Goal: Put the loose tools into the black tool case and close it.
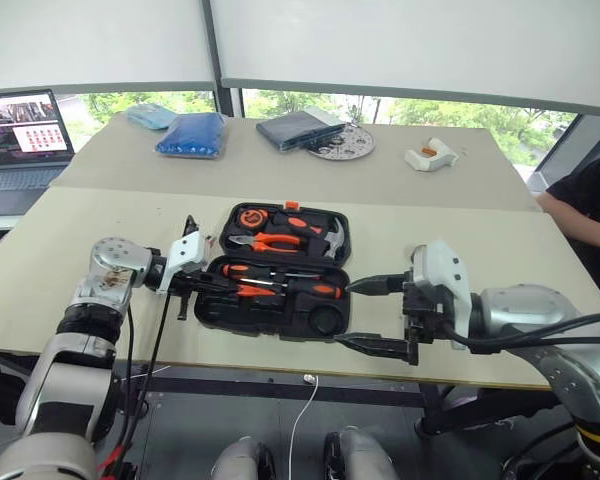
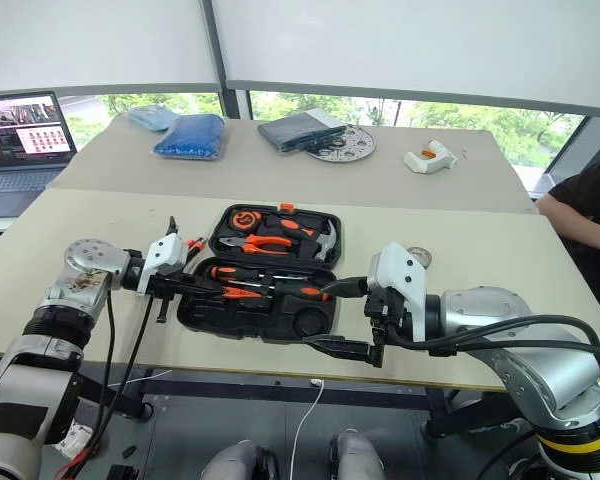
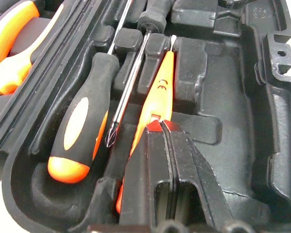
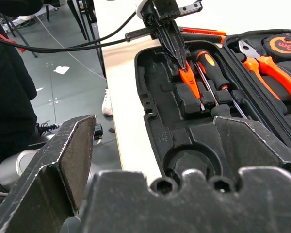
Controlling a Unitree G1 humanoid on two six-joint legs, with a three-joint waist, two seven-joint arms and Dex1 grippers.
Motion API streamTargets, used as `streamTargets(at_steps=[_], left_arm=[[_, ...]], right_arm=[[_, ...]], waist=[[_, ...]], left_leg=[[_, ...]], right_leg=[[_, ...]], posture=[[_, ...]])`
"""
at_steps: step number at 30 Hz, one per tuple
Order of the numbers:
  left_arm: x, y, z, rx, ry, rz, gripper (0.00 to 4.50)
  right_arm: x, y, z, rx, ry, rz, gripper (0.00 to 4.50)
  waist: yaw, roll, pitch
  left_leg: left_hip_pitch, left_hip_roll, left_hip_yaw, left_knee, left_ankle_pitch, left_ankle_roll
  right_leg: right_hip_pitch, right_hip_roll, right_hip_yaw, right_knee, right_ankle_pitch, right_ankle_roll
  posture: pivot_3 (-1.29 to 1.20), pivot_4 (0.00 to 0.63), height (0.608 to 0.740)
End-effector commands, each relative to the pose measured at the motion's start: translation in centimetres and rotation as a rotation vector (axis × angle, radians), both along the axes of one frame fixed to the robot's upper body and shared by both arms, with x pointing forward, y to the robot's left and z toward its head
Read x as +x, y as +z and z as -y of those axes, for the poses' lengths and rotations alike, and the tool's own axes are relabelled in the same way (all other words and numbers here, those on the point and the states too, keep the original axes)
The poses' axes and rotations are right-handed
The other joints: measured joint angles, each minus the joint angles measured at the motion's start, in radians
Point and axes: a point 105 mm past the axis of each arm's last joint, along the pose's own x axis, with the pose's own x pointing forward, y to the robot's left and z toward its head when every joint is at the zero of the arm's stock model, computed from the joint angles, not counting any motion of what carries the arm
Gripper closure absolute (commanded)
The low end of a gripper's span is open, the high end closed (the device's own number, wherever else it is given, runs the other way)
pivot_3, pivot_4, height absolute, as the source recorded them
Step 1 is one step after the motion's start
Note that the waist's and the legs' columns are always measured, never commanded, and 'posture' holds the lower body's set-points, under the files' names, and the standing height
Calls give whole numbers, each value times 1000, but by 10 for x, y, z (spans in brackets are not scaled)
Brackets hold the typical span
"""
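Note:
The black tool case (image 1: 342, 262) lies open on the near table. Two screwdrivers (image 3: 80, 131) (image 3: 128, 92) rest in its near half, and beside them lies the slim orange pen-like tool (image 3: 160, 82). My left gripper (image 3: 161, 127) is shut, reaching in from the case's left side with its tips down on that tool (image 4: 191, 85). An orange-black utility knife (image 4: 203, 33) lies on the table just outside the case's left edge. My right gripper (image 1: 345, 314) hovers open at the case's right near corner, holding nothing.
Orange pliers (image 1: 275, 241), a tape measure (image 1: 250, 215) and a hammer (image 1: 332, 240) fill the far half. A small round thing (image 2: 417, 257) lies right of the case. A laptop stands left of the tables; the far table holds blue bags (image 1: 192, 135) and a dark pouch (image 1: 298, 128). A person (image 1: 590, 215) sits at the right.

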Motion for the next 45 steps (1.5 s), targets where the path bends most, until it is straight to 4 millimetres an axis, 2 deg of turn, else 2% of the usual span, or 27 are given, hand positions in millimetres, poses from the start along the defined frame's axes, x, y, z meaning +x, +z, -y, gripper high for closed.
streamTargets(at_steps=[1, 3, 5, 8, 9, 11, 14, 16, 18, 20, 24, 28, 33, 35, 38, 40, 42, 43, 44, 45], left_arm=[[8, 18, -9, -50, 94, 16, 4462], [8, 32, -19, -87, 151, 28, 4462], [0, 46, -35, -125, 212, 31, 4462], [-22, 56, -61, -164, 328, 35, 3777], [-32, 56, -76, -176, 404, 41, 3388], [-47, 57, -93, -186, 510, 50, 2667], [-75, 44, -123, -172, 709, 42, 1512], [-90, 35, -132, -136, 777, 29, 969], [-96, 31, -135, -114, 807, 21, 80], [-95, 31, -133, -100, 819, 29, 34], [-76, 41, -126, -87, 816, 80, 34], [-42, 43, -114, -35, 790, 54, 34], [-8, 31, -106, 53, 782, 28, 34], [5, 25, -98, 81, 770, 2, 34], [17, 9, -93, 138, 782, -61, 34], [18, 0, -90, 163, 771, -101, 34], [17, -8, -88, 167, 754, -137, 559], [16, -10, -89, 166, 753, -146, 668], [16, -10, -91, 163, 757, -151, 1182], [16, -10, -94, 159, 766, -152, 1470]], right_arm=[[0, 13, -5, 18, 25, 63, 0], [2, 18, -6, 28, 33, 75, 0], [4, 23, -8, 43, 46, 83, 0], [10, 29, -11, 60, 63, 88, 0], [13, 31, -13, 67, 73, 89, 0], [16, 33, -15, 76, 87, 89, 0], [20, 33, -21, 78, 126, 85, 0], [22, 32, -23, 71, 152, 82, 0], [24, 31, -25, 67, 169, 80, 0], [25, 31, -26, 66, 180, 79, 0], [27, 29, -29, 63, 189, 82, 0], [24, 28, -32, 71, 179, 98, 0], [19, 25, -34, 65, 171, 111, 0], [16, 25, -34, 61, 172, 115, 0], [14, 25, -33, 63, 160, 124, 0], [14, 26, -33, 65, 152, 128, 0], [14, 26, -32, 66, 140, 134, 0], [15, 26, -31, 66, 135, 136, 0], [15, 26, -31, 66, 130, 138, 0], [15, 26, -30, 65, 125, 139, 0]], waist=[[0, 0, 0], [-3, 0, 0], [-10, -1, 1], [-23, -1, 1], [-27, -1, 1], [-30, -1, 1], [-27, -1, 1], [-23, -1, 1], [-9, -1, 1], [6, -1, 1], [21, -1, 1], [25, -1, 1], [8, -1, 1], [4, -1, 1], [0, -1, 1], [-5, -1, 1], [-5, -1, 0], [-4, -1, 0], [-4, -1, 0], [-4, -1, 0]], left_leg=[[0, 0, 0, 0, 0, 0], [0, 0, 0, 0, 0, 0], [-1, 0, 0, 0, 0, 0], [-1, 1, -1, -1, 0, 0], [-1, 1, -1, -1, 0, 0], [0, 1, 0, -2, 0, 0], [0, 1, 0, -2, 0, -1], [0, 1, -1, -2, 0, -1], [0, 0, -1, -5, -3, -6], [0, 0, -1, -7, -5, -10], [0, 0, -1, -7, -5, -12], [-1, -1, 0, -8, -5, -12], [1, -2, 3, -10, -4, -11], [1, -2, 3, -11, -1, -6], [0, -2, 3, -11, 1, -4], [0, -2, 4, -11, 1, -4], [1, -2, 4, -11, 1, -4], [2, -2, 4, -11, 1, -4], [2, -2, 4, -11, 1, -4], [3, -1, 4, -11, 1, -4]], right_leg=[[0, 0, 0, 0, 0, 0], [0, 0, 0, 0, 0, 0], [-1, 1, 0, 0, 0, 0], [-1, 1, 0, -1, 0, 0], [-1, -1, 1, -1, 0, 0], [-1, -1, 1, -1, 0, 1], [-1, -3, 0, -1, -1, 2], [-1, -4, 0, -3, -1, 2], [0, -7, 0, -6, -1, 3], [-1, -8, -2, -7, -1, 3], [0, -9, -3, -7, 0, 1], [0, -6, -6, -7, 1, 1], [-1, -1, -7, -7, 2, -1], [-1, 0, -7, -7, 2, -1], [-1, 1, -7, -7, 2, -1], [-2, 1, -6, -7, 2, -1], [-2, 1, -5, -7, 2, 0], [-2, 1, -5, -7, 1, 1], [-1, 1, -4, -6, 1, 1], [-1, 1, -4, -6, 1, 1]], posture=[[0, 150, 718], [0, 150, 718], [0, 150, 718], [0, 150, 718], [0, 150, 718], [0, 150, 718], [0, 150, 718], [0, 150, 718], [0, 150, 718], [0, 150, 718], [0, 150, 718], [0, 150, 718], [0, 150, 718], [0, 150, 718], [0, 150, 718], [0, 150, 718], [0, 150, 718], [0, 150, 718], [0, 150, 718], [0, 150, 718]])
